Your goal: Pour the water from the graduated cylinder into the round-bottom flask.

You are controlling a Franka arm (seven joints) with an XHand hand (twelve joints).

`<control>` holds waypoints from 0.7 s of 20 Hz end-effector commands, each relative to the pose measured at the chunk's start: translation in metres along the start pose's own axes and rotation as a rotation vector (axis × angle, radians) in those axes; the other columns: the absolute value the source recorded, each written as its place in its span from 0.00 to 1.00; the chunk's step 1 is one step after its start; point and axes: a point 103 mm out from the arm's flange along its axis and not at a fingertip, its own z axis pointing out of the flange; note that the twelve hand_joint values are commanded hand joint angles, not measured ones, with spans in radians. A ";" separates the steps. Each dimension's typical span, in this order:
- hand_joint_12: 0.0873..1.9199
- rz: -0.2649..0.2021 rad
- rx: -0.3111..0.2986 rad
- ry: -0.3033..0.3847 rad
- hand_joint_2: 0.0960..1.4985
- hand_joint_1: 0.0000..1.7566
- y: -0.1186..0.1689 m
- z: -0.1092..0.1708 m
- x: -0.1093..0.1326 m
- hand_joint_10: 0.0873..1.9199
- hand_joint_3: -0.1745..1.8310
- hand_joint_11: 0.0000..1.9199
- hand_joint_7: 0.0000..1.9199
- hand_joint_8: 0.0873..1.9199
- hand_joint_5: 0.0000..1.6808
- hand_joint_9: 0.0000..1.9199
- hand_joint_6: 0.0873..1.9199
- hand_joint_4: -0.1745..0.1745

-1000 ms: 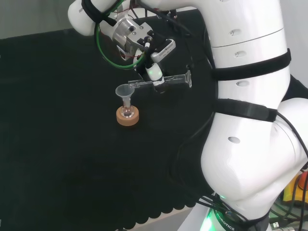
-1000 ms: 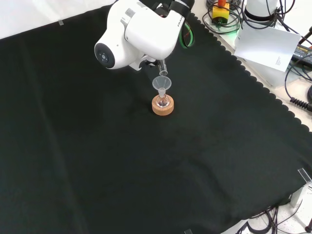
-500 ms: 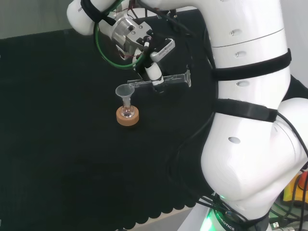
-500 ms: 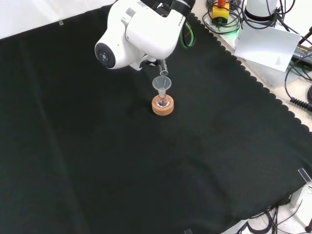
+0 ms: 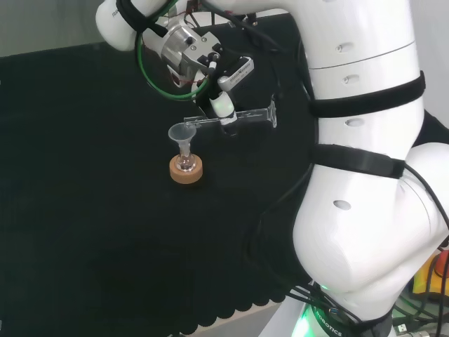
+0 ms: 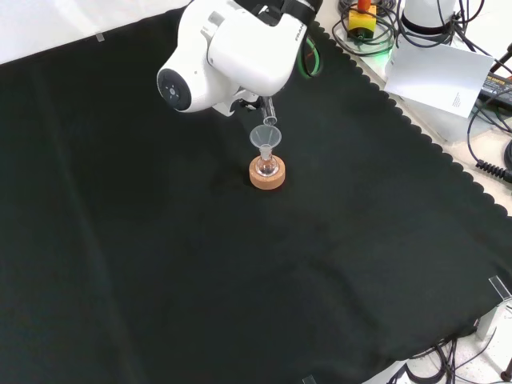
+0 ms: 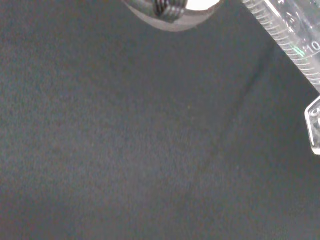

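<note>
The table [image 6: 160, 264] is covered with a black cloth [image 6: 336, 264]. The cloth is flat, with a few soft folds, and it has a wavy edge along the side near the arm's base. Small bits of clear tape hold its corners down in the front view.

Near the middle of the cloth stands a small round flask [image 5: 185, 166] on a cork ring [image 5: 186, 170]. A clear funnel [image 5: 182, 133] sits in the top of the flask.

The hand [image 5: 223, 105] hangs above the cloth, just to the right of the funnel in the head view. Its fingers are curled around a clear measuring tube [image 5: 242, 116]. The tube lies almost flat on its side. Its open end is just above the funnel's rim, and its foot points toward the arm. In the wrist view the tube's printed lines [image 7: 295, 50] are close up, over bare black cloth.

The big white arm [image 5: 365, 161] takes up the right side of the head view. Past the wavy edge of the cloth, in the front view, there are cables [image 6: 488, 120], a white sheet of paper [image 6: 436, 76] and a yellow box with a red button [image 6: 362, 16].
</note>
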 end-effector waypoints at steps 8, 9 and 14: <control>0.37 -0.102 -0.213 0.055 0.64 0.74 -0.008 -0.004 -0.002 0.00 0.09 0.63 0.68 0.23 0.74 0.86 0.26 0.00; 0.37 -0.106 -0.223 0.057 0.64 0.74 -0.009 -0.005 -0.002 0.00 0.09 0.63 0.68 0.23 0.74 0.86 0.26 0.00; 0.37 -0.165 -0.320 0.132 0.64 0.74 -0.010 -0.003 -0.011 0.00 0.09 0.63 0.68 0.23 0.74 0.86 0.26 0.00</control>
